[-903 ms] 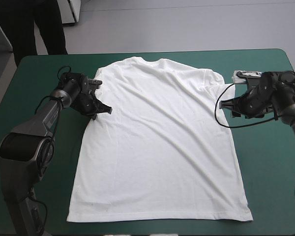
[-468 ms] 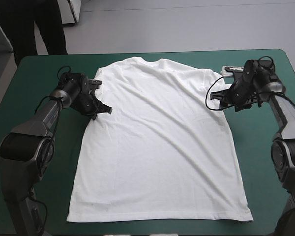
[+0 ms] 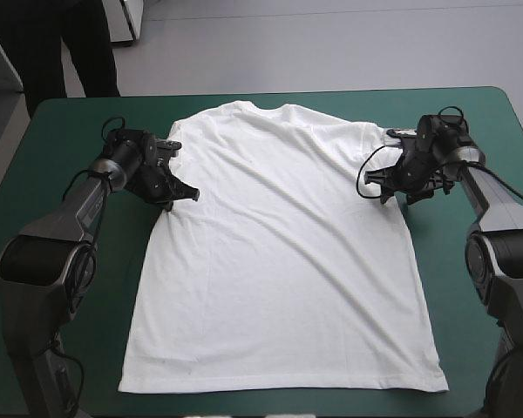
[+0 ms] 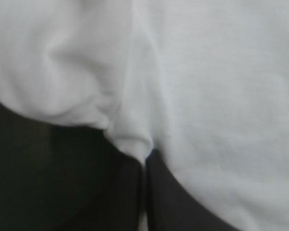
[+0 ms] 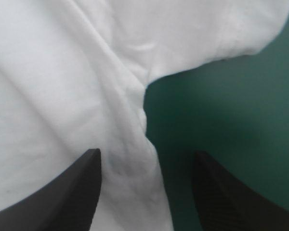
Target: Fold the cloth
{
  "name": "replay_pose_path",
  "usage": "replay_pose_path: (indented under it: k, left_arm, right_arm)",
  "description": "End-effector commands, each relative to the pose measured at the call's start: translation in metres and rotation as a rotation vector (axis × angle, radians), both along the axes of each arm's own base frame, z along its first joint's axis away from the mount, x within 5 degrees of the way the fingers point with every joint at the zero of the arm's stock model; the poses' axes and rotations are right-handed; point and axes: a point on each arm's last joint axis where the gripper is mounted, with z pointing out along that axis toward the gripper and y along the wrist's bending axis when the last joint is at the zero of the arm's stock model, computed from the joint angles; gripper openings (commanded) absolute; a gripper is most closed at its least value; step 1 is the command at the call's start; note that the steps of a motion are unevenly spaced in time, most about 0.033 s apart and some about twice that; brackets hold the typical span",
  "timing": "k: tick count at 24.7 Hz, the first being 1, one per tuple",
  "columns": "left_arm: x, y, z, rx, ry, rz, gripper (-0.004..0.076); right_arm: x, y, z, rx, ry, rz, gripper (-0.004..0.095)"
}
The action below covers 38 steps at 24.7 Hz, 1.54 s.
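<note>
I see white T-shirt [image 3: 279,261] spread flat on teal-green bench [image 3: 61,122]. Left hand [image 4: 145,159] clamped on T-shirt's armpit, its side. Right hand [image 5: 147,153] fingers apart, straddling T-shirt's edge under opposite sleeve.

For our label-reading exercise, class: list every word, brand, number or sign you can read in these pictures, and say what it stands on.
No text can be read in any view.
T-shirt: plain white, no print or tag showing.
Teal-green cover: unmarked.
Left gripper and right gripper: no readable marks.
</note>
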Motion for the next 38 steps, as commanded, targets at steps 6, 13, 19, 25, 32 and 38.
replay_pose_path:
  k: [6, 13, 19, 25, 32, 38]
  left_arm:
    - [0.002, -0.006, 0.02, -0.054, -0.085, 0.007, -0.0022]
    - [0.002, -0.006, 0.021, -0.055, -0.09, 0.007, -0.0022]
    - [0.001, -0.006, 0.022, -0.055, -0.087, 0.007, -0.0022]
    - [-0.004, -0.005, 0.047, -0.059, -0.116, -0.003, -0.0022]
    - [-0.018, -0.003, 0.156, -0.074, -0.346, -0.063, -0.0022]
    - [-0.042, 0.001, 0.245, -0.105, -0.566, -0.071, -0.0022]
  right_arm:
    - [0.005, 0.015, 0.002, -0.058, -0.031, 0.018, 0.0401]
    - [0.003, 0.015, -0.001, -0.079, -0.002, 0.041, -0.001]
    - [0.0, 0.015, 0.005, -0.081, 0.001, 0.05, -0.0017]
    - [-0.001, 0.015, 0.056, -0.07, -0.155, 0.044, -0.0017]
    - [-0.005, 0.014, 0.165, -0.051, -0.43, 0.034, -0.0017]
    - [-0.04, 0.007, 0.222, -0.059, -0.554, 0.023, -0.0017]
